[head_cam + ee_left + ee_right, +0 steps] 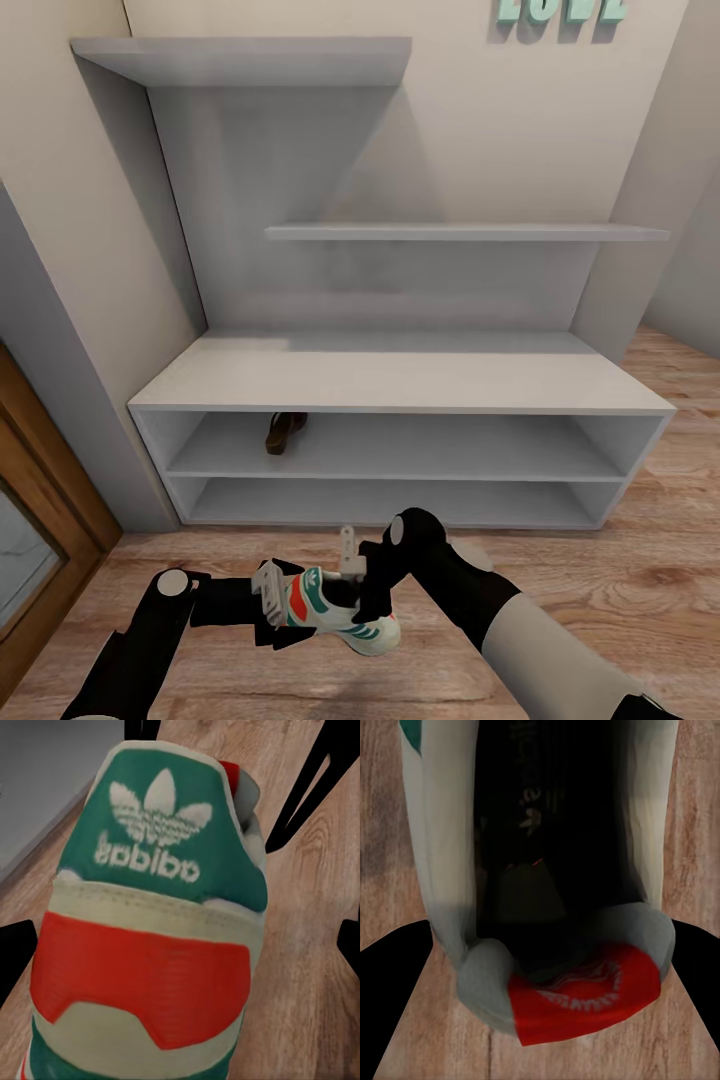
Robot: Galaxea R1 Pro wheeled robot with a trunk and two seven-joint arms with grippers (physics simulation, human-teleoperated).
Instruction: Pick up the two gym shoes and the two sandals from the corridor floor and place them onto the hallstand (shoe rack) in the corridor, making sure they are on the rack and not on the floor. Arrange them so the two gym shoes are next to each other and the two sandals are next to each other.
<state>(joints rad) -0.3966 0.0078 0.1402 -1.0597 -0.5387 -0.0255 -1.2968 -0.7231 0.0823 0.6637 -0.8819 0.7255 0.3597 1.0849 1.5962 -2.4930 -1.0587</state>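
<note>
Nearest, both arms meet low in the head view over one gym shoe [335, 612]. The left gripper [270, 592] sits at the shoe's heel end, its black fingers on either side of the red and teal trim. The right gripper [355, 570] comes down on the shoe from above, near the opening. Whether either gripper is actually pinching the shoe, or how wide the fingers stand, I cannot tell; the shoe covers the fingertips.

Left wrist view: the shoe's heel [154, 922] very close, teal tab with white trefoil logo, red panel below, cream band between. Dark finger shapes flank it.

Right wrist view: looking down into the shoe's dark opening [536, 855], white collar around it, red patch at the rim.

The shoe sits at or just above the corridor floor [620, 560], wood planks; contact cannot be judged.

Beyond, the hallstand [400, 385], pale grey. One brown sandal [285, 433] is on its upper open shelf, left of middle. Stepped wall shelves above. Teal letters [560, 12] on the wall, cropped. A wooden door frame [45, 470] at far left.
</note>
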